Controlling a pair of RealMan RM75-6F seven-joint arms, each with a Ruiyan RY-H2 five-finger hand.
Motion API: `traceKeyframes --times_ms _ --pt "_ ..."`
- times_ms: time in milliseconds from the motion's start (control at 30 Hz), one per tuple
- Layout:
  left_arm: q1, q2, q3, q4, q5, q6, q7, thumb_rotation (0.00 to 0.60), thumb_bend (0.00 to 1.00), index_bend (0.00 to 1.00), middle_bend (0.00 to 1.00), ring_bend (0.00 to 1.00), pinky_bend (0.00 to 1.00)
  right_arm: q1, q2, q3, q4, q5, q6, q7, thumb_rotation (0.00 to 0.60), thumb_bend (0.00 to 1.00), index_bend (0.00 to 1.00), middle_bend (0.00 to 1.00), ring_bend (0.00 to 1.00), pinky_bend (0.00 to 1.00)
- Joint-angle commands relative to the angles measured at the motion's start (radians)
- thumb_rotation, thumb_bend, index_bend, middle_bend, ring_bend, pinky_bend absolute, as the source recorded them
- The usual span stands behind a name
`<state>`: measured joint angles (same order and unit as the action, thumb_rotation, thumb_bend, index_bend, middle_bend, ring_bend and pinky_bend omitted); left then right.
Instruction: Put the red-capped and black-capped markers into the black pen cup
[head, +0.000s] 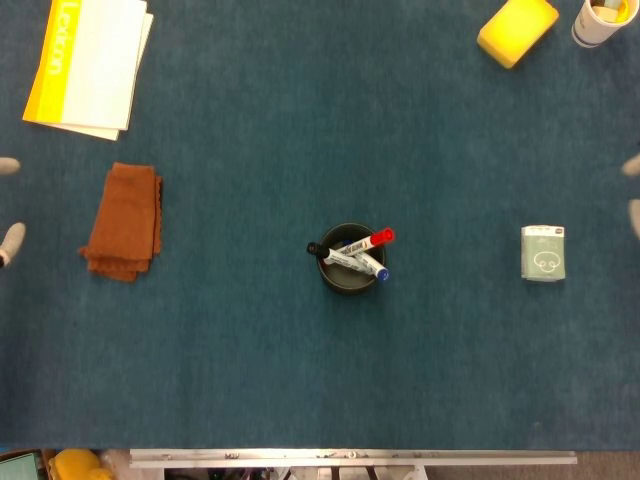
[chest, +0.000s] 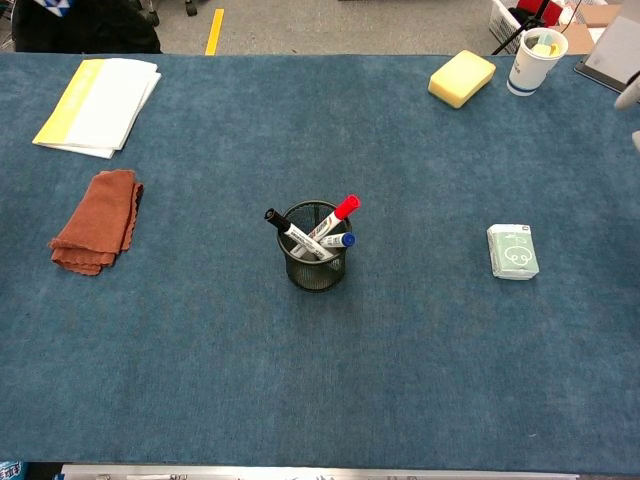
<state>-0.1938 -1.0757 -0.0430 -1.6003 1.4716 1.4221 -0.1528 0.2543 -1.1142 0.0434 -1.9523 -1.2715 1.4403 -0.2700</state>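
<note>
At table centre I see the red-capped marker and black-capped marker standing in the black pen cup, while only fingertips of my left hand at nine o'clock and right hand at three o'clock show, grip unreadable.

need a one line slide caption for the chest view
Black mesh pen cup on the blue table, holding the red-capped marker, black-capped marker and blue-capped marker.
</note>
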Motion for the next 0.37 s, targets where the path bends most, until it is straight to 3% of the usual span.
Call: traceKeyframes --times_ms 33,367 --pt "0.023 0.005 0.007 0.000 -0.008 0.021 0.004 0.600 0.28 0.28 0.08 0.00 0.00 -0.045 0.005 -0.019 0.011 -0.014 0.039 0.028 0.600 0.38 0.42 0.29 0.03 0.06" --pt "0.076 0.034 0.028 -0.023 0.021 0.075 -0.014 0.600 0.28 0.28 0.09 0.00 0.00 -0.110 0.005 -0.028 0.036 -0.064 0.079 0.098 0.600 0.38 0.42 0.29 0.03 0.06"
